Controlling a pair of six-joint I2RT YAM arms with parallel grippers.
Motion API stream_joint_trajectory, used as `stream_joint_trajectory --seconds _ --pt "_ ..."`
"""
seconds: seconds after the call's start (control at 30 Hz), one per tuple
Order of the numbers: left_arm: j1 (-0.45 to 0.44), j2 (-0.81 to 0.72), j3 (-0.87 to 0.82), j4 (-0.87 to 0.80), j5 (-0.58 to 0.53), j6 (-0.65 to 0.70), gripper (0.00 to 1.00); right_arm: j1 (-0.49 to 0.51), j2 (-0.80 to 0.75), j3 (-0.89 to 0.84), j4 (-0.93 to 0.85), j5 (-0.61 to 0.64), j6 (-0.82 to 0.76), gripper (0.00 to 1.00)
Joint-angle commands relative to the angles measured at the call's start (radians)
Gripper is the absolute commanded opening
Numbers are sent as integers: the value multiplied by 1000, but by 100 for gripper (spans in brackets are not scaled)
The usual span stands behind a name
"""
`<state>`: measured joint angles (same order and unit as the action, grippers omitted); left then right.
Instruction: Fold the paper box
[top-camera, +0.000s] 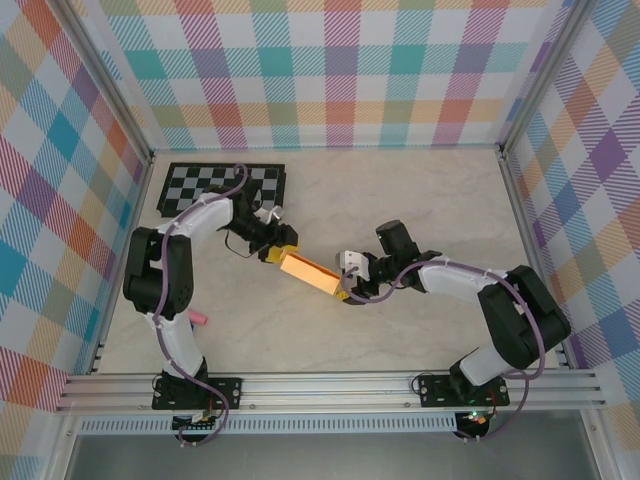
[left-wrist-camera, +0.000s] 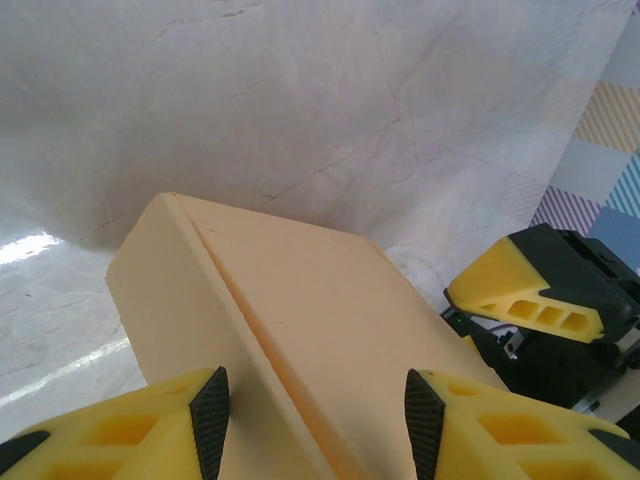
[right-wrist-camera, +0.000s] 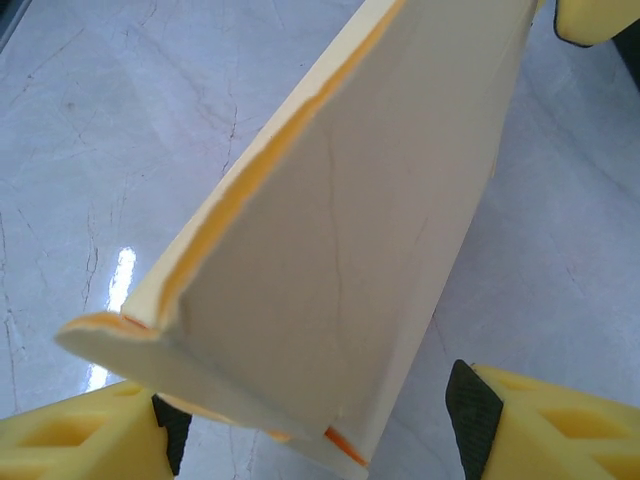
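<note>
The paper box (top-camera: 310, 270) is a yellow-orange folded card shape, held slanting over the middle of the table between my two grippers. My left gripper (top-camera: 278, 250) is at its upper-left end. In the left wrist view the box (left-wrist-camera: 300, 310) fills the gap between the pads, and the left gripper (left-wrist-camera: 316, 425) is shut on it. My right gripper (top-camera: 346, 284) is at the lower-right end. In the right wrist view the box's end (right-wrist-camera: 340, 250) with its loose flap lies against the left pad (right-wrist-camera: 172, 437). Bare table shows before the right pad, so the right gripper (right-wrist-camera: 320, 425) is open.
A black-and-white checkerboard panel (top-camera: 222, 188) lies at the back left, behind the left arm. A small pink piece (top-camera: 199, 318) lies near the left arm's base. Checked walls close three sides, and an aluminium rail (top-camera: 330, 385) runs along the near edge.
</note>
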<state>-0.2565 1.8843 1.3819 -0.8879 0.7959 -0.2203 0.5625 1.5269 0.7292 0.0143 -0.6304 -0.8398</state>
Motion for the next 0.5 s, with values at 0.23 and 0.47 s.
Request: stream_joint_trajectory --seconds 0.23,0.47 --pt "10 114 109 -45 -10 -29 52 -39 108 145 -67 -122 48 71" --pt "17 161 183 -46 -12 -56 52 -81 109 141 -82 -212 41 74"
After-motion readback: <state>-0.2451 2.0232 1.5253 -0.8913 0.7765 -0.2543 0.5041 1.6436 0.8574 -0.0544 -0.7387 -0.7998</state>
